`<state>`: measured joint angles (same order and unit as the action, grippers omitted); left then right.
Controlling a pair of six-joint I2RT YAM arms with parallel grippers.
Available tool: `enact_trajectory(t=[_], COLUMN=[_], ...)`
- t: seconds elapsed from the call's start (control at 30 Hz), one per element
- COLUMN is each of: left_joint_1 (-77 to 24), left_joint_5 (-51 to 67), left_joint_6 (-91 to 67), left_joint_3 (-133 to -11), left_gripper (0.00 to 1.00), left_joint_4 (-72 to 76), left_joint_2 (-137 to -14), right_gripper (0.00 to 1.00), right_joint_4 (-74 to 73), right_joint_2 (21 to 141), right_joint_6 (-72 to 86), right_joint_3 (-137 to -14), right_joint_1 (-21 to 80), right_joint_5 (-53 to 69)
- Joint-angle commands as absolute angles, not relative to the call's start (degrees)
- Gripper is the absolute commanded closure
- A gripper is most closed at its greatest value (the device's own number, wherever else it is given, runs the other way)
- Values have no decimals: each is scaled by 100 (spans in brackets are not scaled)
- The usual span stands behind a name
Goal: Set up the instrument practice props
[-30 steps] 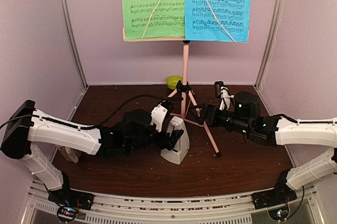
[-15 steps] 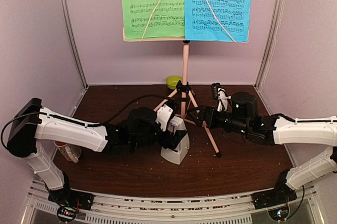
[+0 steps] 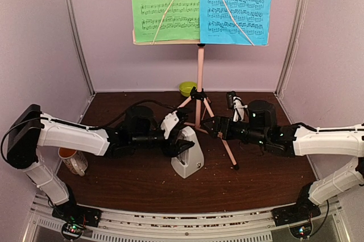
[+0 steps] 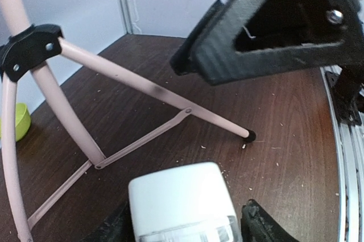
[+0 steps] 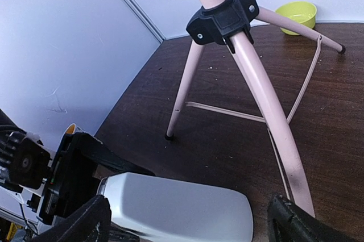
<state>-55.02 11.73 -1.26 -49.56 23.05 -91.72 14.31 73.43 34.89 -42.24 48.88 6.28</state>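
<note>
Top external: shows the music stand (image 3: 199,66) upright toward the table's back, green sheet (image 3: 165,3) and blue sheet (image 3: 236,3) side by side on its desk, metronome (image 3: 189,159) just before its legs. Left wrist: puts the left gripper (image 4: 185,228) astride the metronome, jaws flanking it; cannot tell whether clamped. Right wrist: finds the right gripper (image 5: 190,222) spread wide, empty, beside a stand leg.

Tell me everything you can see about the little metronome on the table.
The metronome is a small pale pyramid, plastic-looking, with a clear cover at one face. It stands on the brown table just in front of the pink stand and its legs. The left gripper straddles it; a gap shows at one finger.
</note>
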Motion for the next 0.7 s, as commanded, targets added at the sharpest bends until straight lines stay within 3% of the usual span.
enact_trajectory(t=[0.0, 0.27, 0.67], left_joint_1=[-5464, -5432, -5432], left_joint_5=[2091, 1410, 985], left_joint_6=[940, 300, -1015], left_joint_3=[-4946, -4204, -4283], left_gripper=[33, 21, 34], left_joint_4=[2350, 2981, 3674], left_joint_2=[-8966, -8409, -8656], right_gripper=[5, 7, 14], right_joint_4=[1461, 1476, 1970], right_joint_2=[7423, 7641, 8114], right_joint_6=[3497, 3498, 3667], right_joint_3=[-4421, -4555, -4642], right_joint_1=[4904, 4935, 4961], right_joint_5=[758, 934, 1388])
